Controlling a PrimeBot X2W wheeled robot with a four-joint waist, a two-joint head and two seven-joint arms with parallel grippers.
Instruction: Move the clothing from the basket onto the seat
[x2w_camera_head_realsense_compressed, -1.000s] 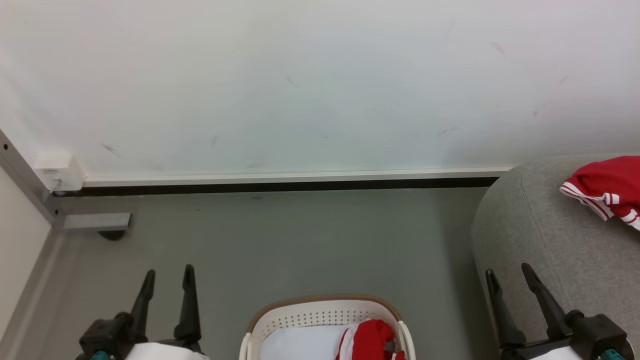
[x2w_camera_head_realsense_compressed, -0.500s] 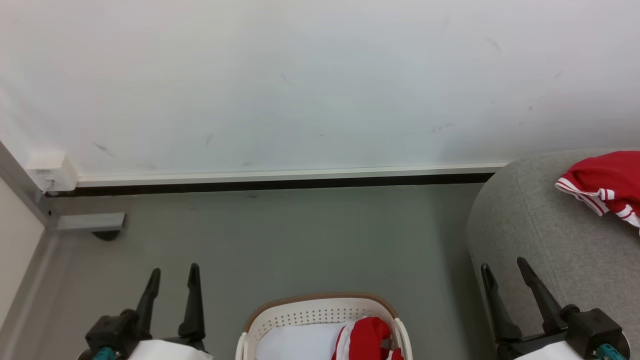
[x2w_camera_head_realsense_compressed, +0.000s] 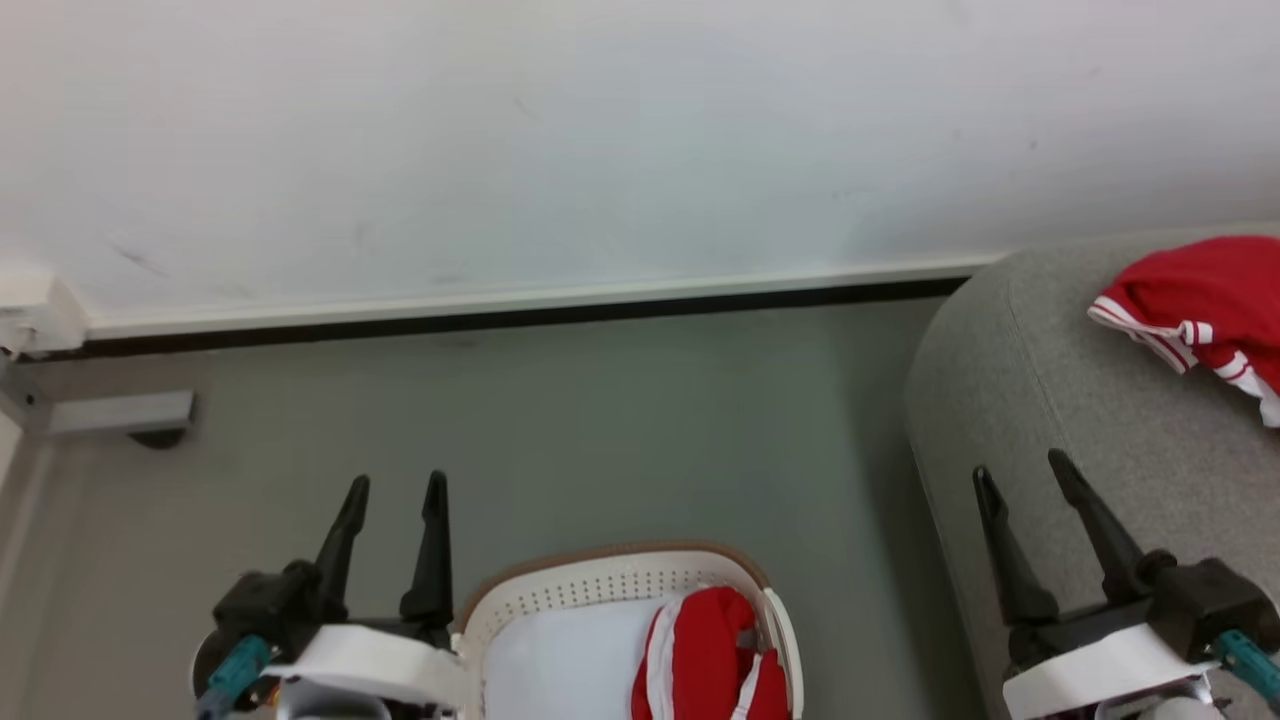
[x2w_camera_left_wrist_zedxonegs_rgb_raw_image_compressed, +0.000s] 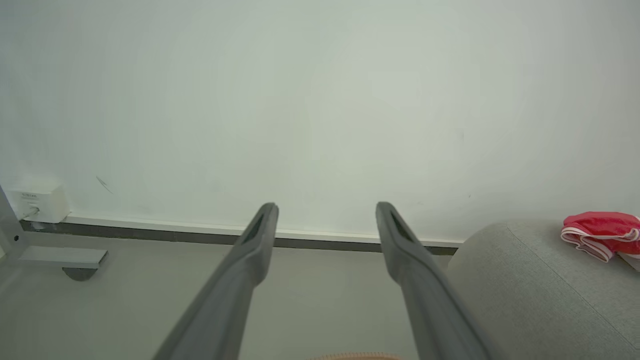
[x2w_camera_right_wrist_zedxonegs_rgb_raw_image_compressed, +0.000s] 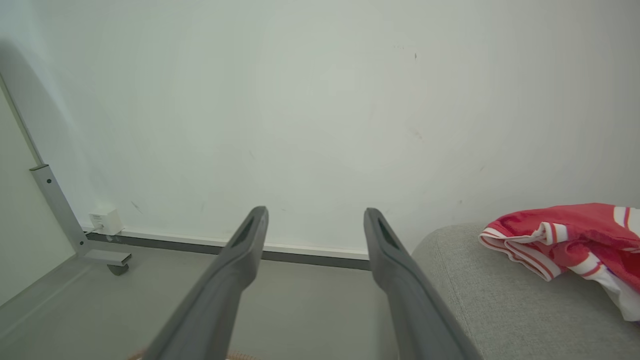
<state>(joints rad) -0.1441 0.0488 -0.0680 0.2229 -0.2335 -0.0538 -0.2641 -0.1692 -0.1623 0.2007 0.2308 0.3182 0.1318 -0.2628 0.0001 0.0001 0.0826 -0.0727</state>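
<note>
One piece of red clothing with white stripes lies in the right half of the cream basket at the bottom centre of the head view. Another red garment rests on the grey seat at the right, which the wrist views also catch: garment on the seat, and garment. My left gripper is open just left of the basket. Over the seat's left edge my right gripper is open too. Both hold nothing. In the wrist views the left gripper and right gripper point toward the wall.
A white wall with a dark baseboard runs across the back. A grey metal leg with a foot and a white socket box stand at the far left. A pale liner cloth lies in the basket. Grey-green floor lies between.
The head camera has tilted down and turned a little, so wall, seat and basket sit differently in the view and more of the basket shows. Both grippers stay open.
</note>
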